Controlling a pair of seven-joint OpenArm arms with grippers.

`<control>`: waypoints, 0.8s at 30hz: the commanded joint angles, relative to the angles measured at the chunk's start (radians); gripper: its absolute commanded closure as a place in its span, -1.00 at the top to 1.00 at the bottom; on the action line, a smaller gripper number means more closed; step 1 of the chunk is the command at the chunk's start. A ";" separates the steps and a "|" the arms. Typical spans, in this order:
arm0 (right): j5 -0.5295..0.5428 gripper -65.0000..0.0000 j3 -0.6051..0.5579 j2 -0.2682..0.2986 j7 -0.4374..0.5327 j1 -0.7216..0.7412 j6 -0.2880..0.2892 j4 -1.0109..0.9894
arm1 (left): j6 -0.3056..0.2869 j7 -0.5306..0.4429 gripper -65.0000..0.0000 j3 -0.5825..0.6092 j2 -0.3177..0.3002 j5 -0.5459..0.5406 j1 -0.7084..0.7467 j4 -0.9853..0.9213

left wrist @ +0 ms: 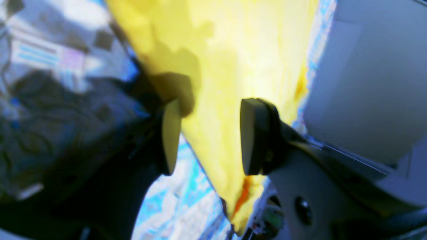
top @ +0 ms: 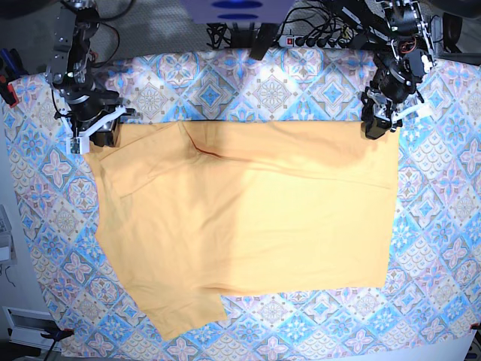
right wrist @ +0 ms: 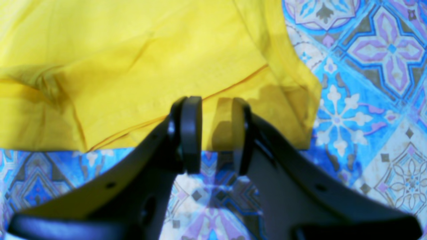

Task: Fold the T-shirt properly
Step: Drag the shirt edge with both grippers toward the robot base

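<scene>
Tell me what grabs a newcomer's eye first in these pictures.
The big pale yellow-orange T-shirt dominates, spread nearly flat across the middle of the blue-and-pink patterned tablecloth, with one sleeve jutting toward the near edge. Next come the two arms at its far corners: the left tool and the right tool, each sitting at a corner. In the right wrist view the fingers stand slightly apart over the shirt's edge.

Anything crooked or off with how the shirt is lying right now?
Yes. The T-shirt lies lopsided: one sleeve juts past the lower edge, and a creased fold wrinkles the top. No damage shows.
</scene>
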 commanded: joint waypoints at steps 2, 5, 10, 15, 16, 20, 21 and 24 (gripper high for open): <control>0.008 -0.54 0.006 0.009 0.023 0.001 0.004 0.019 | -0.010 0.006 -0.12 -0.006 -0.011 -0.010 -0.020 -0.044; 0.008 -0.54 0.009 0.009 0.023 -0.009 0.004 0.019 | -0.010 0.006 -0.12 -0.006 -0.011 -0.012 -0.027 -0.074; 0.008 -0.54 0.009 0.009 0.024 -0.019 0.004 0.027 | -0.010 0.009 -0.12 -0.006 -0.008 -0.020 -0.020 -0.070; 0.008 -0.54 0.009 0.007 0.023 -0.019 0.004 0.027 | -0.010 0.041 -0.12 -0.006 -0.010 -0.062 0.021 -0.070; 0.008 -0.54 0.009 0.007 0.023 -0.019 0.004 0.027 | -0.010 0.040 -0.12 -0.006 -0.010 -0.062 0.026 -0.070; 0.008 -0.54 0.006 0.007 0.023 -0.017 0.004 0.027 | -0.010 0.035 -0.12 -0.027 -0.011 -0.062 0.033 -0.070; 0.008 -0.54 0.004 0.007 0.023 -0.017 0.004 0.027 | -0.010 0.035 -0.12 -0.041 -0.011 -0.062 0.032 -0.070; 0.008 -0.54 0.001 0.007 0.023 -0.015 0.004 0.027 | -0.010 0.033 -0.12 -0.053 -0.011 -0.056 0.019 -0.070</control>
